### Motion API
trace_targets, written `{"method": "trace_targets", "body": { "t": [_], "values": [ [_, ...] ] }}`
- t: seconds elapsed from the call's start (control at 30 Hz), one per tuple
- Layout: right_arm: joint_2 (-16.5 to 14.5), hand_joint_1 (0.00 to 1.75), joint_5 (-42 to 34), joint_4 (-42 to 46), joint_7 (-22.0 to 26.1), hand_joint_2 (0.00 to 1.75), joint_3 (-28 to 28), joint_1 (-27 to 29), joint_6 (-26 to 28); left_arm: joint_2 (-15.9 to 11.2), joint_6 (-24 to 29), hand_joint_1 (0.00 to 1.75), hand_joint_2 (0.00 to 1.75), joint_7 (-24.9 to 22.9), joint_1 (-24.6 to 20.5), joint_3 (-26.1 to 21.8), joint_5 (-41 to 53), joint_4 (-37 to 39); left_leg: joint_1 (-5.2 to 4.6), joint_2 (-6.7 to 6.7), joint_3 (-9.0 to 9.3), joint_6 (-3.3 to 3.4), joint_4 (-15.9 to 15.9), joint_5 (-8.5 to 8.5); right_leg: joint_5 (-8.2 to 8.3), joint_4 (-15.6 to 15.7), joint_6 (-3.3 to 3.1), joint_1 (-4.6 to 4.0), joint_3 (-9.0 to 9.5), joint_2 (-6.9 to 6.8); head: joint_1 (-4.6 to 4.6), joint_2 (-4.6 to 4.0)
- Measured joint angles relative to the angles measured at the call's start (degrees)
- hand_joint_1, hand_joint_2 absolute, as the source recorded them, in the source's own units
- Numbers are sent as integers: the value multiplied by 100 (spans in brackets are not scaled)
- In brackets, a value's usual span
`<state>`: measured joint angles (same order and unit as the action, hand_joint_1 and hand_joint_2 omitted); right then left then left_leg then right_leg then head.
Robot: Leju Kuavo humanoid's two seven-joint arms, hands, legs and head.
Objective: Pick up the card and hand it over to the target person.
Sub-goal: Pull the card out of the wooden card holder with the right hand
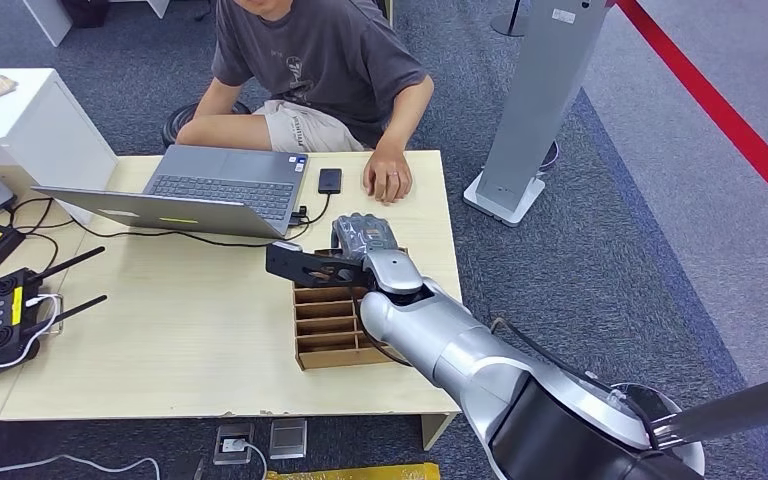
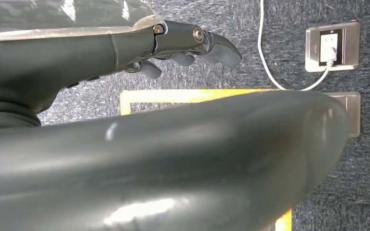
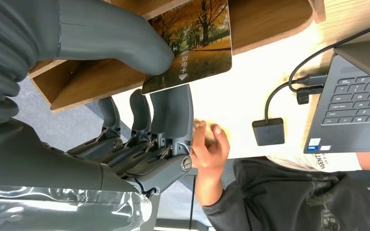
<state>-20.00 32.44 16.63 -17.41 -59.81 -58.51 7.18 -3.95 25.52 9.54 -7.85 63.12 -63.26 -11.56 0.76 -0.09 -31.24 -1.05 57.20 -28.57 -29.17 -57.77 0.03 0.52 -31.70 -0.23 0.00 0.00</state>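
Pinching card (image 3: 192,48) with right hand (image 3: 139,96) fingers (image 3: 171,110) over wooden tray (image 1: 325,320) | thin, stiff, slippery; hold its edge | left hand (image 2: 192,45) fingers loosely apart, empty

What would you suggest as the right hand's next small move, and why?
Probably lift the card straight out of the wooden holder. In the right wrist view the right hand pinches the card between thumb and fingers, yet its far end sits inside the holder. The person's hand rests on the table just beyond, so a short carry forward could follow.
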Motion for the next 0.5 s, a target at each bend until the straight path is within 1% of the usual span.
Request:
{"method": "trace_targets", "body": {
  "t": [0.3, 0.5],
  "values": [
    [0, 120, -63, 31, 46, 175, -13, -6, 5, 0, 6, 0, 0, -5, 8, -24, -19, 2, 0, 1, 0, 1, -1, 1, 1, 2, 0, 0, 0, 1, 0, 0],
    [0, 125, -114, 68, 67, 175, -66, -8, -9, 1, 23, 0, 0, 12, 17, -51, -41, 3, 0, 2, -2, 0, 1, 0, 1, -1, 0, 0, -2, 2, 0, 0]
  ]
}}
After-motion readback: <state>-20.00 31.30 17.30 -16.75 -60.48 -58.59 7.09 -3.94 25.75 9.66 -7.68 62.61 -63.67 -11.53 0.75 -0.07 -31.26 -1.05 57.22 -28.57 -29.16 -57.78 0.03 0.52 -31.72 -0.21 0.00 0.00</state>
